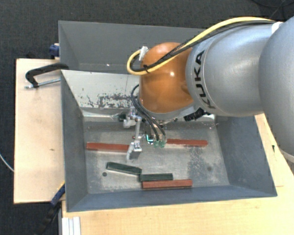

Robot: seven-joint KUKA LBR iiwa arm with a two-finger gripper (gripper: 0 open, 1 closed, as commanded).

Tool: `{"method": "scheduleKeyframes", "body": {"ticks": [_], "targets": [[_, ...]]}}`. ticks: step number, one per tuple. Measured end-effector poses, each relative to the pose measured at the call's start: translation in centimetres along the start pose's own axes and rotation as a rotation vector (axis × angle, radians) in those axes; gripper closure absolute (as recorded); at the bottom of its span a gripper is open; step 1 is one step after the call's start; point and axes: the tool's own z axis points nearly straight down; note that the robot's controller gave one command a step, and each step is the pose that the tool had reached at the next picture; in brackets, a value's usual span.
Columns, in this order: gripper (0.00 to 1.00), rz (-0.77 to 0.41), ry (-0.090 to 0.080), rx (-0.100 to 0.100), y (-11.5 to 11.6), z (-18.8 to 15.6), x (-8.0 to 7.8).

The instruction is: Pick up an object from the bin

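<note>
My gripper [134, 152] hangs below the orange wrist cover at the middle of the bin floor. Its metal tip comes down between two short red-brown bars [105, 146], one left and one right of the gripper. Whether the tip touches either bar cannot be made out. A short dark green bar [123, 169] lies just in front of the gripper, slightly tilted. Right of that bar lie a second dark green bar [156, 177] and a red-brown bar [166, 184] side by side near the front wall.
The arm and its orange cover hang over the back right of the bin. A small dark speck [104, 175] lies left of the green bar. Bare floor shows at the right front.
</note>
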Motion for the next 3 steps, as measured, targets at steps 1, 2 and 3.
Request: {"method": "scheduleKeyframes", "body": {"ticks": [1, 2, 3], "targets": [[0.00, 0.002, -0.008, -0.001, -0.1, -0.4, -0.2], [1.00, -0.029, -0.019, -0.006, 0.8, 8.2, -1.1], [1.00, -0.029, -0.019, -0.006, 0.8, 8.2, -1.1]]}}
